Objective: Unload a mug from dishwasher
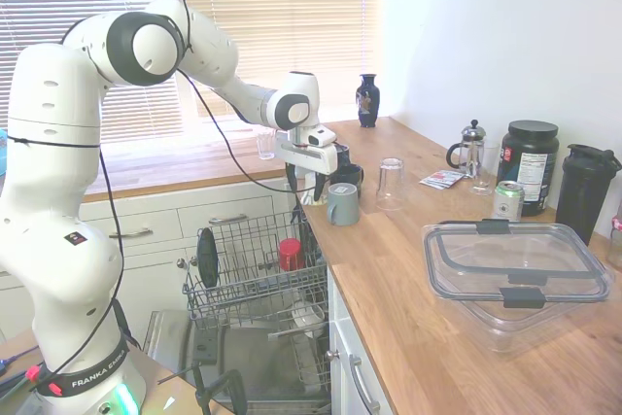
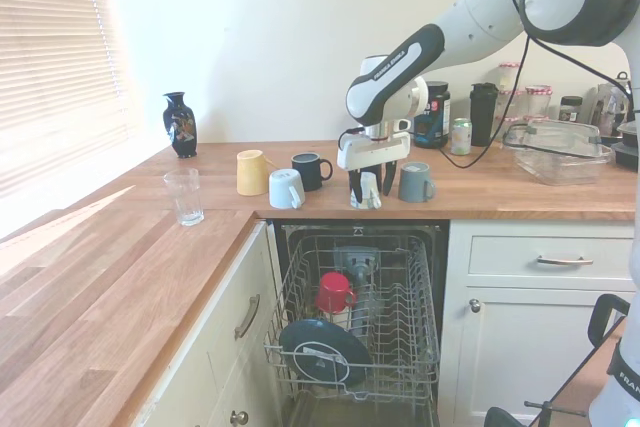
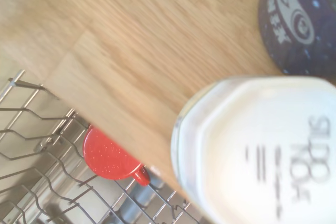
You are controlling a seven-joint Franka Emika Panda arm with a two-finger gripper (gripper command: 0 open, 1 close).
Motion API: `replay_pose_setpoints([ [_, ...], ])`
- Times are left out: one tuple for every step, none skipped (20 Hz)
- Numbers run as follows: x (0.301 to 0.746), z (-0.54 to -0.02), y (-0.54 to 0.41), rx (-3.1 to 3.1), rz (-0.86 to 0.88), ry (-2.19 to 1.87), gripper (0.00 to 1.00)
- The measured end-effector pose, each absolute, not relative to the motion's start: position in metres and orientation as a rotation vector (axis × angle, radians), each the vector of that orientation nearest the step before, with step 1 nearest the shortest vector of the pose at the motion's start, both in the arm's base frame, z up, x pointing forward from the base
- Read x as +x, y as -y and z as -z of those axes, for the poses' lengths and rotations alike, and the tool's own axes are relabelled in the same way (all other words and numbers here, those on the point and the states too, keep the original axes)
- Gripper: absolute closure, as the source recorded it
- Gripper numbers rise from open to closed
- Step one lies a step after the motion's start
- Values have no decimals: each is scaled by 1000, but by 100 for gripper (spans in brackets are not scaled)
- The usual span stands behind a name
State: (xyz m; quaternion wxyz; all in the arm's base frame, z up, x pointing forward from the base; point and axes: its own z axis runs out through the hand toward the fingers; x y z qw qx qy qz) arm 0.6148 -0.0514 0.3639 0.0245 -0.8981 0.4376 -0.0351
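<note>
On the table (image 2: 120, 277), left to right, a glass (image 2: 184, 196), yellow cup (image 2: 251, 171), pale blue mug (image 2: 286, 189), black mug (image 2: 310, 170); then the tool (image 2: 367, 193) open around the white mug (image 2: 366, 191), upside down at the table's front edge above the dishwasher (image 2: 355, 327); grey mug (image 2: 415, 183) beside it

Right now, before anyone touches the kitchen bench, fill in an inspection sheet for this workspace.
surface: wooden countertop, L-shaped, sunlit.
job's things: white mug base up at the counter's front edge; dishwasher open, rack pulled out, holding red cup and dark plate.
clutter: grey mug, yellow mug, dark mug, pale blue mug, glass, vase.
grippers: gripper open around the mug.
cables: nothing seen in the rack.
surroundings: window blinds, white drawers.
</note>
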Motion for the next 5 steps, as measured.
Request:
replay_pose_setpoints([
  [612,-368,50,-2776,123,-1350,0],
  [609,-371,49,-2775,136,-1347,0],
  [606,-376,49,-2772,155,-1344,0],
  [603,-379,48,-2769,172,-1344,0],
  [601,-382,48,-2764,193,-1343,0],
])
